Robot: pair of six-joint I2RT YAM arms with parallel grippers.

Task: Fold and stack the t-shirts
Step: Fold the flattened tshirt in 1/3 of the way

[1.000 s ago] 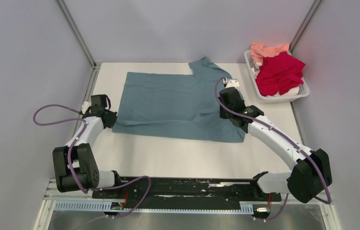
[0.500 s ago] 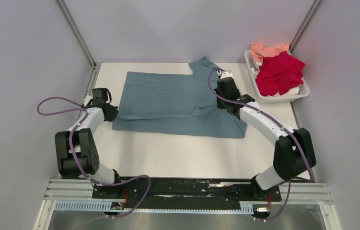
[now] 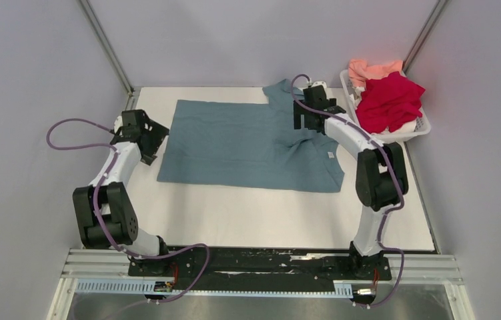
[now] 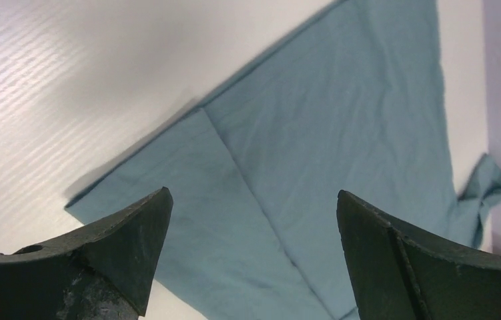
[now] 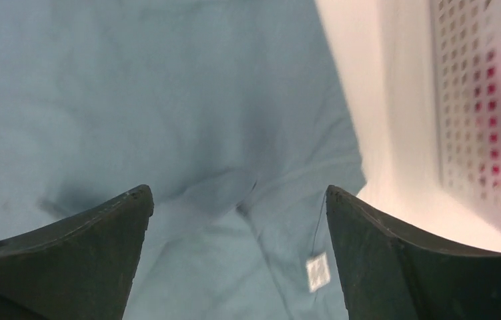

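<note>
Grey-walled and pale-topped, the bench (image 3: 247, 213) carries a dusty teal t-shirt (image 3: 234, 143) lying flat across its middle, with a fold line along its near side and one sleeve poking toward the far edge. At the far right sits a white slotted basket (image 3: 394, 138), where a crimson t-shirt (image 3: 389, 100) is heaped beside a salmon-pink t-shirt (image 3: 371, 69). The left claw (image 3: 156, 143) hovers at the teal shirt's left edge, fingers spread wide. The right claw (image 3: 309, 123) hangs over the shirt's far right part, likewise spread. A small white tag (image 3: 331, 155) lies on the shirt's right side.
</note>
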